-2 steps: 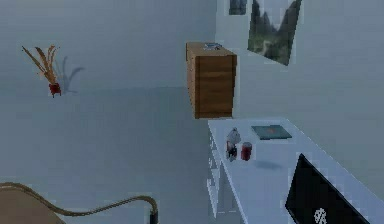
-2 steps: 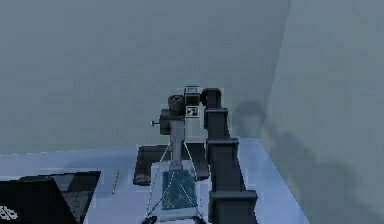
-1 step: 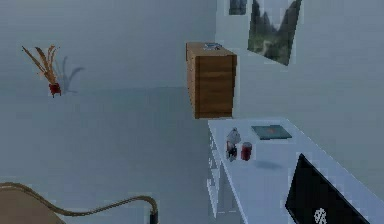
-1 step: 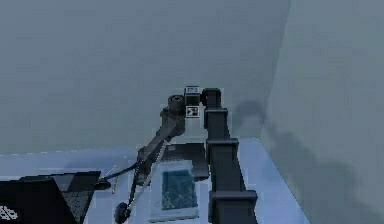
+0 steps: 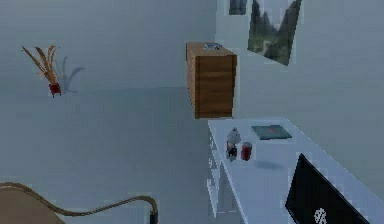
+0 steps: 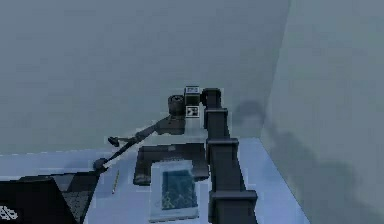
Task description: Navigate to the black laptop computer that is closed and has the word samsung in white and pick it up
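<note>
A dark flat slab [image 6: 160, 160], shaped like a closed laptop, lies on the white desk [image 6: 120, 195], partly under a blue-green book [image 6: 177, 188]. The arm [image 6: 225, 165] reaches out over the desk. At its far end, my gripper [image 6: 165, 122] stands just beyond the slab's far edge, left of the two white squares [image 6: 192, 105]. I cannot tell whether it holds anything or touches the slab. An open black laptop [image 6: 35, 200] with a white mark on its lid stands at the desk's left end. It appears again in the forward view as a black laptop [image 5: 318, 195].
The thin grey jointed fingers of my gripper slant over the desk to the left. On the desk [image 5: 270, 185] stand a bottle [image 5: 233, 142], a red cup [image 5: 246, 152] and a book [image 5: 271, 131]. A wooden cabinet [image 5: 211, 80], a wall picture [image 5: 275, 28] and a chair back [image 5: 90, 210] are nearby.
</note>
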